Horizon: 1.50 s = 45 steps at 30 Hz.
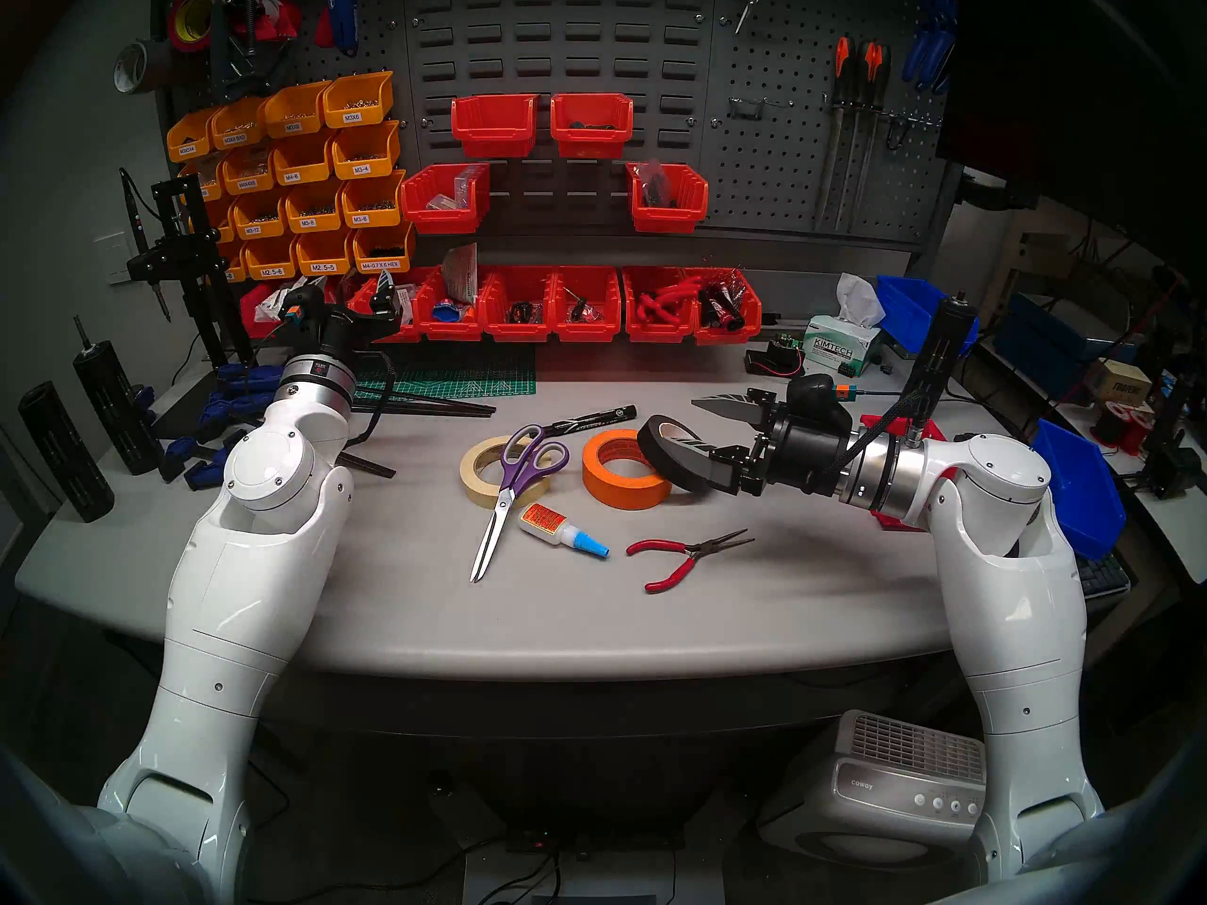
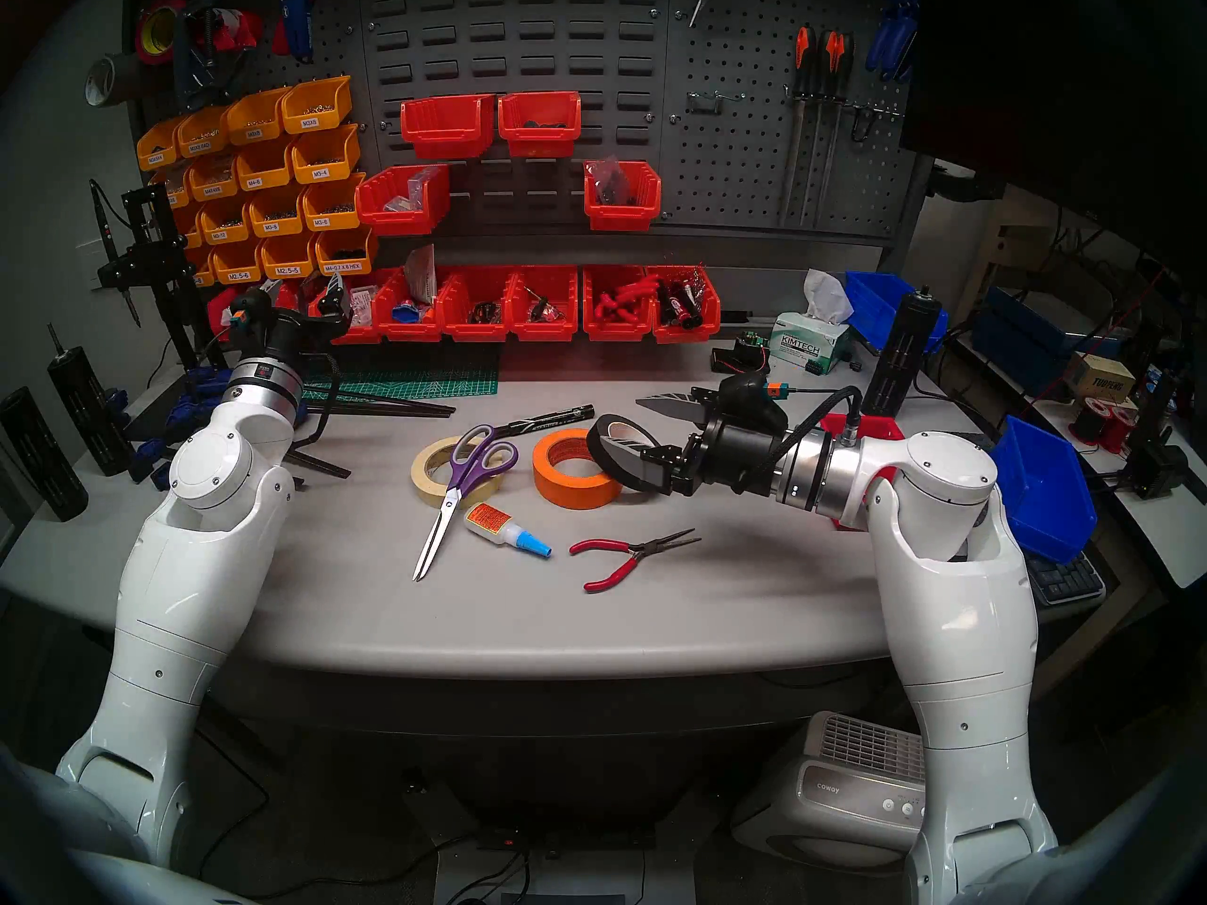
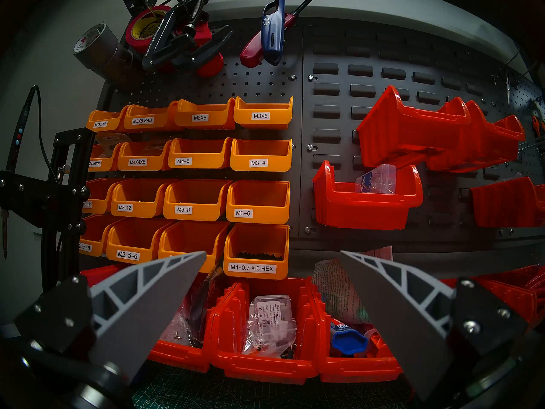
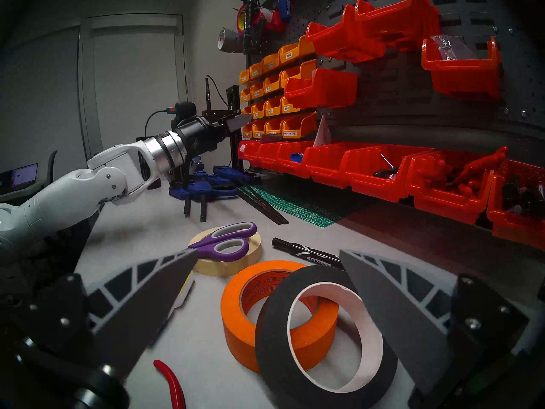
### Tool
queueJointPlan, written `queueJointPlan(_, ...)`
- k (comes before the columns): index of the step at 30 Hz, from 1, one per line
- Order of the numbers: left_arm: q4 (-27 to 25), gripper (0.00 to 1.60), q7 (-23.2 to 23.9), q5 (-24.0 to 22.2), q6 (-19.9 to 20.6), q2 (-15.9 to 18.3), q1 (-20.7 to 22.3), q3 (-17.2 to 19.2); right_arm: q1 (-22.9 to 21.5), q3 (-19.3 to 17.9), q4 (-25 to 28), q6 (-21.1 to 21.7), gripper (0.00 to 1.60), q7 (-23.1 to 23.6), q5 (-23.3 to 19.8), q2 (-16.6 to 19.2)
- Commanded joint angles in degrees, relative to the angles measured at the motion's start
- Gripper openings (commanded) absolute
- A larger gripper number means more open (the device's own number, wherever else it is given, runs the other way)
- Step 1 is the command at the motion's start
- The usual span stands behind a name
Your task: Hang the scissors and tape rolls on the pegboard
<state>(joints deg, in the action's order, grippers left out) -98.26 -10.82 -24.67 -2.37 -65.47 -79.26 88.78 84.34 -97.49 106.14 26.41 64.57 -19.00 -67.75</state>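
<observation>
Partly hidden, the black tape roll (image 1: 673, 453) stands tilted against the orange tape roll (image 1: 624, 476), its lower rim behind one finger of the right gripper (image 1: 718, 440) in the head views; whether that finger touches it I cannot tell; in the wrist view the roll sits between the wide-spread fingers, which grip nothing; the cream tape roll (image 1: 483, 476) lies farther off with the scissors (image 1: 516, 486) resting handles-first on it, blades on the table (image 1: 751, 597); a black marker (image 4: 306, 253) reads "MARKE", its end cut off by a fingertip; the red-handled pliers (image 1: 686, 554) show only a handle stub in the wrist view; the left gripper (image 3: 272, 281), spread and empty, faces yellow bins (image 3: 259, 151) labelled "M3-4", "M3-6" and "M4-0.7 X 6 HEX"; the pegboard (image 1: 784, 166) is well apart, a "KIMTECH" tissue box (image 1: 839, 352) below it.
</observation>
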Motion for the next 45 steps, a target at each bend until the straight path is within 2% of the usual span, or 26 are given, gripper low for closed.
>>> queueJointPlan(1,-1.5,1.60,-0.1,0.0,-0.7,0.0,1.8,0.4,-2.3,0.4,0.3,-0.3,1.60,1.4,-0.7,0.5)
queueJointPlan(12,-1.5,1.60,-0.1,0.0,-0.7,0.0,1.8,0.4,-1.7,0.7,0.2,-0.7,1.60,1.9,0.3,1.0)
queueJointPlan(24,-1.5,1.60,-0.1,0.1,-0.7,0.0,1.8,0.4,-0.8,1.9,-0.9,-2.4,1.60,-0.6,2.2,-0.4)
queueJointPlan(33,-1.5,1.60,-0.1,0.0,-0.7,0.0,1.8,0.4,-1.8,3.4,-3.3,-5.1,1.60,-2.9,4.8,-1.7)
queueJointPlan(45,-1.5,1.60,-0.1,0.0,-0.7,0.0,1.8,0.4,-1.8,3.5,-2.4,-6.5,1.60,-4.8,6.5,-2.6)
